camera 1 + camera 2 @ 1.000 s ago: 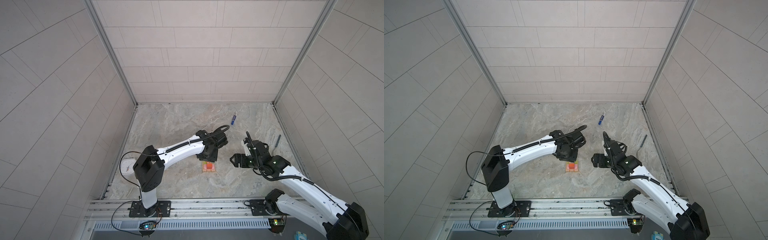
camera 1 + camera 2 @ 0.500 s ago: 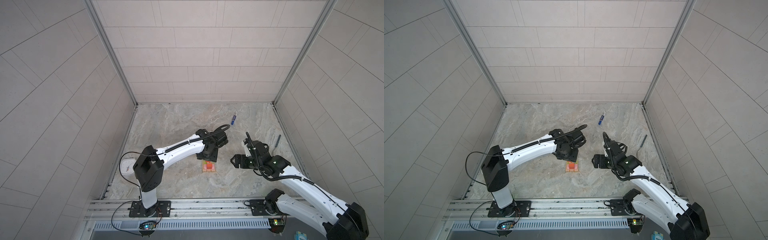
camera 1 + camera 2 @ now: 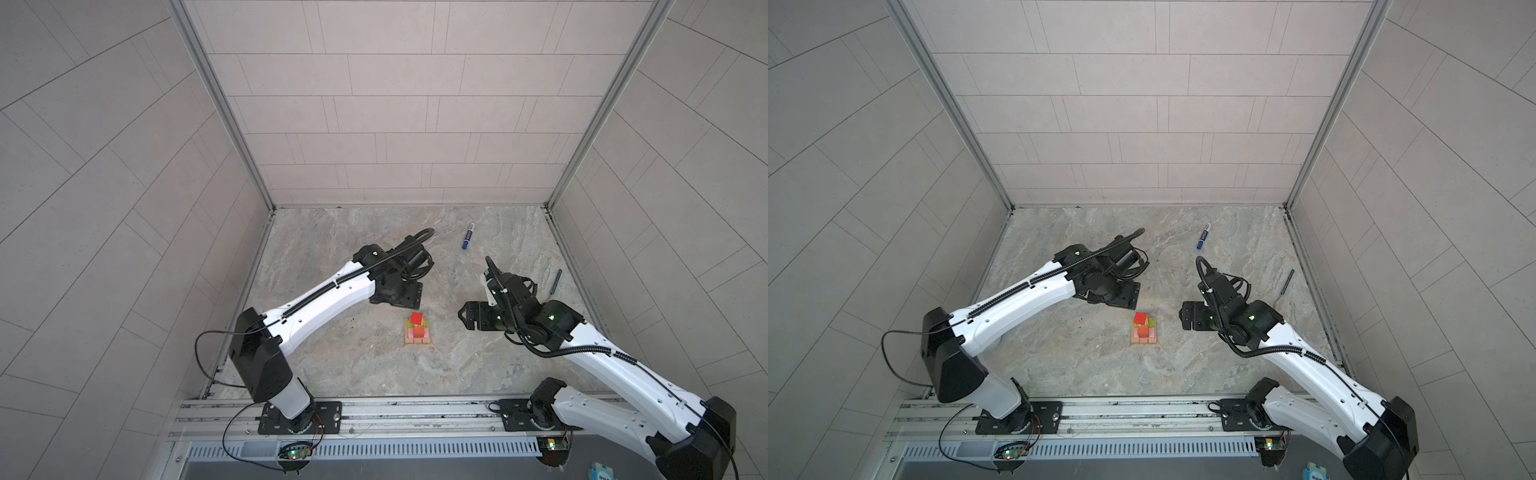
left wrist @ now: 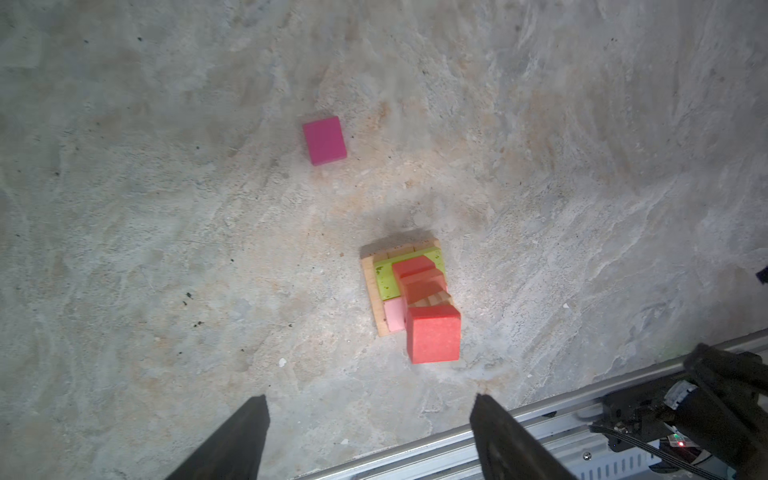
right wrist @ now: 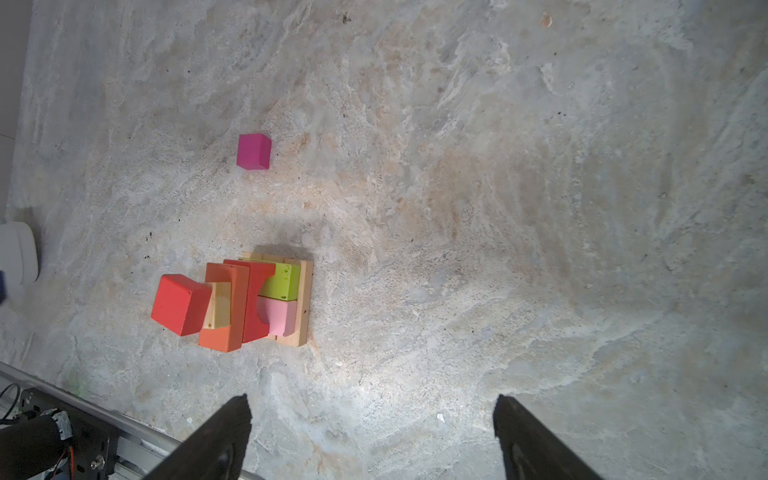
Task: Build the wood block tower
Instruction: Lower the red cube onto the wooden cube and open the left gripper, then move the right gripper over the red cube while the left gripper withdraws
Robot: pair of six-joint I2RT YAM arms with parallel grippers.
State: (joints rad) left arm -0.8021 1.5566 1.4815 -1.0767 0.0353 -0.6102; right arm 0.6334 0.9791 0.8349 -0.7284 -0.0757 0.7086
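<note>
**Operator:** What is the state of the left pincer?

**Technician:** Its jaws are spread wide with nothing between them. Close ahead of it stands the wood block tower: a tan plank base, lime-green and pink bricks, a red arch, an orange brick and a red wooden cube on top. The pincer is not touching the tower.

**Operator:** And the right pincer?

**Technician:** It is also wide and empty. The tower stands ahead of it and off to one side, apart.

**Operator:** Which step is in hand?

**Technician:** Judged: the red cube is placed and released. One loose magenta wooden cube lies on the grey marbled desk, beyond the tower from the left pincer.

**Operator:** What does the next move call for?

**Technician:** Probably fetching the magenta cube: straddle it, close, lift, then lower it centred on the red cube. The red cube looks turned relative to the lower layers, so descend vertically and apply no side load.
</note>
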